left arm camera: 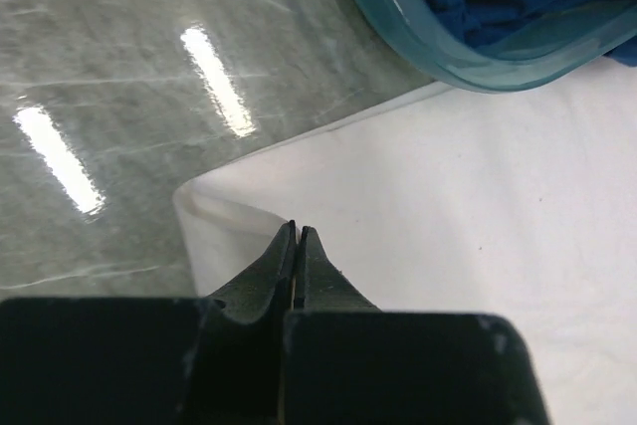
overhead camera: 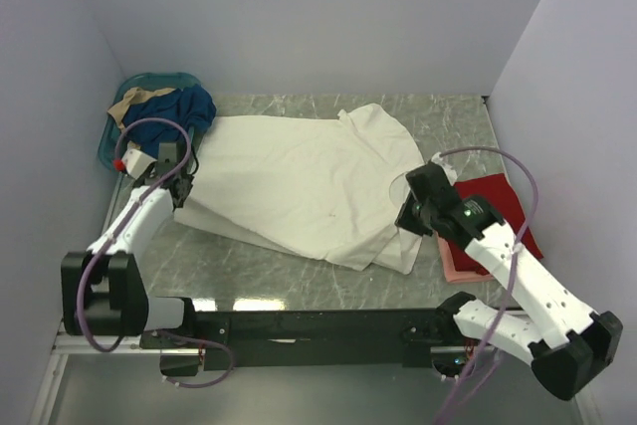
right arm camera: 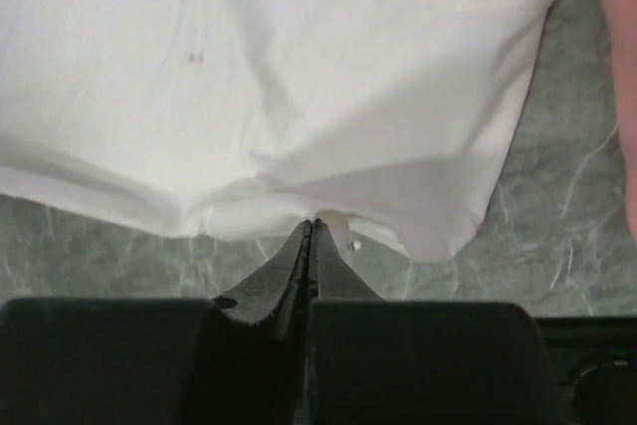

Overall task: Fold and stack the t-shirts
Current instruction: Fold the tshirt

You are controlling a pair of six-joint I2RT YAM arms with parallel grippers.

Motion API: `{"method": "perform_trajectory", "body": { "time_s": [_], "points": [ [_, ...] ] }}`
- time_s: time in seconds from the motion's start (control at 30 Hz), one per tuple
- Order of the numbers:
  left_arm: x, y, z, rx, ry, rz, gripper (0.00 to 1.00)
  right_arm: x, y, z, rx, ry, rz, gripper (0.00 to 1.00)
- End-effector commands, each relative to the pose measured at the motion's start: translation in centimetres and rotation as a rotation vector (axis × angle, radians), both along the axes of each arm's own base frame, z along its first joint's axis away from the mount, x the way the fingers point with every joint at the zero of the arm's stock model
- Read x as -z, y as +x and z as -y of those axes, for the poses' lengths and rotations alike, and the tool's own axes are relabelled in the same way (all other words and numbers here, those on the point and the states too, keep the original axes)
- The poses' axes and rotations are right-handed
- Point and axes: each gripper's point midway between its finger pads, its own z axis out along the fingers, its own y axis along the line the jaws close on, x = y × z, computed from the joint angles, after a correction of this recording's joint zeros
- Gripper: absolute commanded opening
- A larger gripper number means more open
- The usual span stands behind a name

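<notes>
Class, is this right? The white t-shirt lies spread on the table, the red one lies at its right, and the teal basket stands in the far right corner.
No: the top external view shows the teal basket in the far left corner. The white t-shirt and the red t-shirt lie as stated.

I have two arms of white shell with black joints, my left arm and my right arm, each trailed by a mauve cable looping overhead. A green light glows on the right wrist. My left gripper and right gripper are matte black, fingers tapering to thin tips.
</notes>
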Motion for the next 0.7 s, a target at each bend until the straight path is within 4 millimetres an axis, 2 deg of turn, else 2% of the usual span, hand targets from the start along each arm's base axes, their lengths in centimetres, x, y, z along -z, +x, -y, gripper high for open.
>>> {"method": "perform_trajectory", "body": {
  "time_s": [0.0, 0.07, 0.13, 0.17, 0.2, 0.23, 0.37, 0.43, 0.5, 0.53, 0.67],
  "points": [
    [-0.6, 2.6, 0.2, -0.012, 0.009, 0.018, 0.01, -2.4, 5.1, 1.1, 0.072, -0.002, 0.117, 0.00],
    [-0.5, 3.5, 0.2, -0.016, 0.011, 0.007, 0.01, -1.7, 6.5, 1.3, 0.070, 0.003, 0.090, 0.00],
    [0.8, 3.9, 0.0, -0.020, 0.025, -0.042, 0.01, -1.3, 8.1, 2.0, 0.104, -0.005, 0.083, 0.00],
    [0.6, 4.4, -0.1, -0.024, 0.029, -0.045, 0.01, -1.7, 8.7, 2.0, 0.108, -0.003, 0.093, 0.00],
    [1.3, 4.5, -0.1, -0.025, 0.032, -0.068, 0.01, -1.7, 9.3, 1.9, 0.111, 0.001, 0.094, 0.00],
    [1.4, 4.7, -0.2, -0.027, 0.034, -0.073, 0.01, -1.1, 9.9, 2.0, 0.116, -0.007, 0.077, 0.00],
    [1.9, 5.4, -0.5, -0.041, 0.005, -0.073, 0.01, -1.1, 12.0, 1.5, 0.122, -0.012, 0.066, 0.00],
    [1.8, 5.7, -0.6, -0.045, -0.003, -0.062, 0.01, -0.4, 12.7, 1.6, 0.130, -0.039, 0.041, 0.00],
    [2.0, 5.9, -0.6, -0.046, -0.008, -0.063, 0.01, -0.7, 13.5, 1.5, 0.132, -0.036, 0.044, 0.00],
    [2.1, 5.7, -1.6, -0.074, -0.011, -0.063, 0.01, -0.6, 13.9, 1.4, 0.131, -0.042, 0.041, 0.00],
    [2.4, 5.6, -2.1, -0.094, -0.025, -0.056, 0.01, -0.9, 15.1, 1.6, 0.142, -0.060, 0.044, 0.00]
  ]
}}
